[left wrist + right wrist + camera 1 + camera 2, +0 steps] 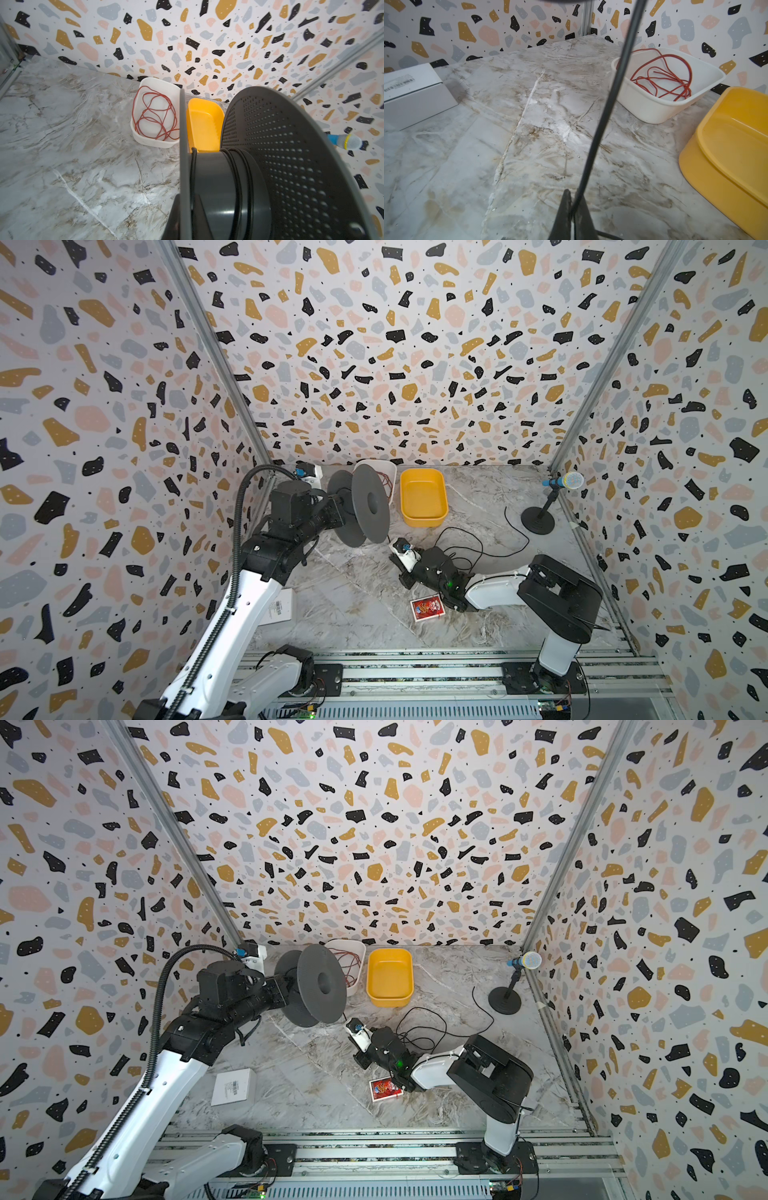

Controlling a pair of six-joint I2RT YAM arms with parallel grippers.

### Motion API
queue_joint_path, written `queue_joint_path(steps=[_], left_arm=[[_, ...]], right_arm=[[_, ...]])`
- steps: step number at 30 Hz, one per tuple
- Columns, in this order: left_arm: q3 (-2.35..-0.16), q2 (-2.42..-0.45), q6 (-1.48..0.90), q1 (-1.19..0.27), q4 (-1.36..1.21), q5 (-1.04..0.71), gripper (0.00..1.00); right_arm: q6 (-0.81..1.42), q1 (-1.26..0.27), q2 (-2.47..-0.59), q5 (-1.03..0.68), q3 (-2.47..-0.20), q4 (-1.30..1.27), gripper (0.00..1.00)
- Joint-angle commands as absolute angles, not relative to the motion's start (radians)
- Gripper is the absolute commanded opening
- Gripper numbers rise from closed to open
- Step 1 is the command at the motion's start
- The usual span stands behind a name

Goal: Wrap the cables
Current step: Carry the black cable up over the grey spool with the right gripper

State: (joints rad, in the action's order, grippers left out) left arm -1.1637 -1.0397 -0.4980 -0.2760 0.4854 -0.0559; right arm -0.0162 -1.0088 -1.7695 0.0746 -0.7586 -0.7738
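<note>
Left fingers [204, 215]: gripping the grey spool [370, 502] by its flange.
Right fingers [564, 207]: pinching the black cable [607, 108].
Around: white tub [643, 108] holding red wire [683, 92], yellow tub [726, 166] sitting alongside.

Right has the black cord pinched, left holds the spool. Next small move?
Probably carry the right gripper around the spool for another turn: the black cable runs taut from its pinch to the hub, few turns are on, and slack lies on the table.
</note>
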Motion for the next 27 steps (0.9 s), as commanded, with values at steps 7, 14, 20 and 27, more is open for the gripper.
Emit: queue_joint_path(steps=[7, 14, 20, 27], left_arm=[[-1.046, -1.008, -0.577, -0.273, 0.211, 0.192, 0.0], [-0.984, -1.005, -0.587, -0.291, 0.191, 0.313, 0.0], [-0.948, -1.027, -0.581, -0.347, 0.18, 0.399, 0.0], [-0.95, -1.054, -0.569, -0.399, 0.207, 0.45, 0.0]], right_arm=[[-0.2, -1.176, -1.68, 0.393, -0.913, -0.525, 0.0], [-0.297, -1.253, -1.673, 0.493, -1.002, -0.47, 0.0], [-0.373, -1.287, -1.677, 0.539, -1.068, -0.46, 0.0], [-0.382, -1.292, -1.654, 0.538, -1.103, -0.463, 0.0]])
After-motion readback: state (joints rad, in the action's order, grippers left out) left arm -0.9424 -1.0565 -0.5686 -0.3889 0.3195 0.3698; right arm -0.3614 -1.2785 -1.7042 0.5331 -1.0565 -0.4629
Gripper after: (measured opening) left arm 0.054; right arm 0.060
